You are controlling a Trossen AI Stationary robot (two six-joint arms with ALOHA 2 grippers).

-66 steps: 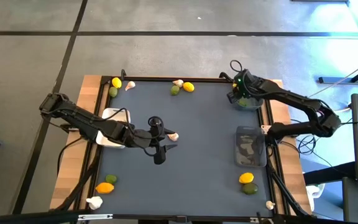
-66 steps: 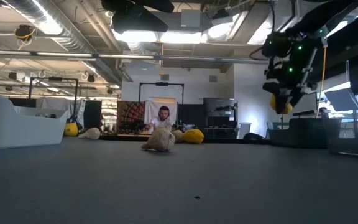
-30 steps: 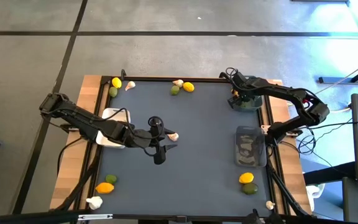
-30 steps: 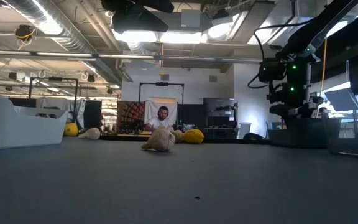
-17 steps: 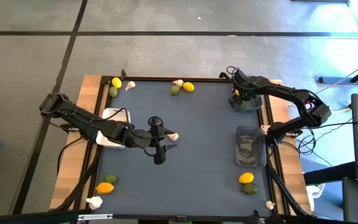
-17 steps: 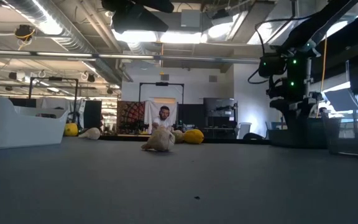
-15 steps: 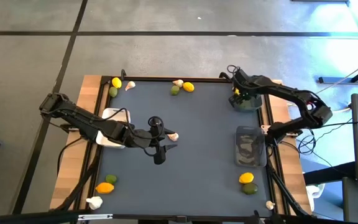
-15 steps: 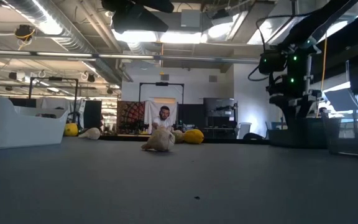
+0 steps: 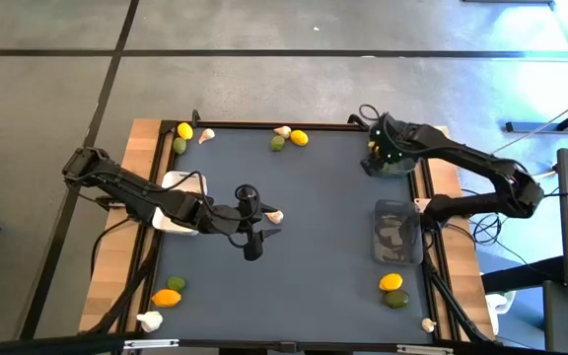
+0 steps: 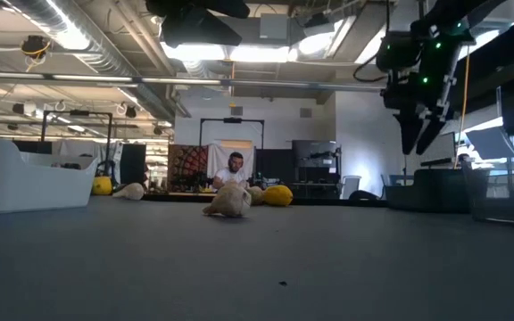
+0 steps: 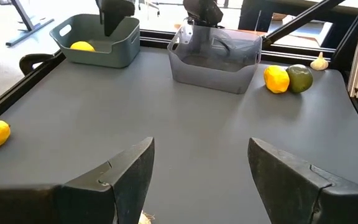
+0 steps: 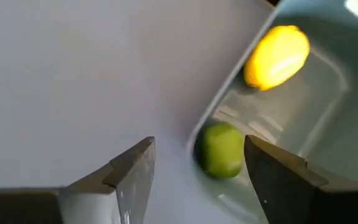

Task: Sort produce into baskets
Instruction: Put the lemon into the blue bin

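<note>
a: where's the right end effector [image 10: 422,134]?
b: above the blue-grey basket [image 9: 398,168] at the tabletop's [image 9: 323,266] far right corner, fingers spread, empty. a lemon [image 12: 277,56] and lime [image 12: 220,149] lie inside that basket.
a: the left end effector [image 9: 260,223]?
b: mid-tabletop, fingers apart, empty, with a garlic bulb [image 9: 275,216] just beside it.

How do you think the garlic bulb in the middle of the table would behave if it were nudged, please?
The garlic bulb looks knobbly and lopsided, so it would probably wobble, not roll far. It seems small and likely light. Its papery skin may slip between the left tool's fingers.
</note>
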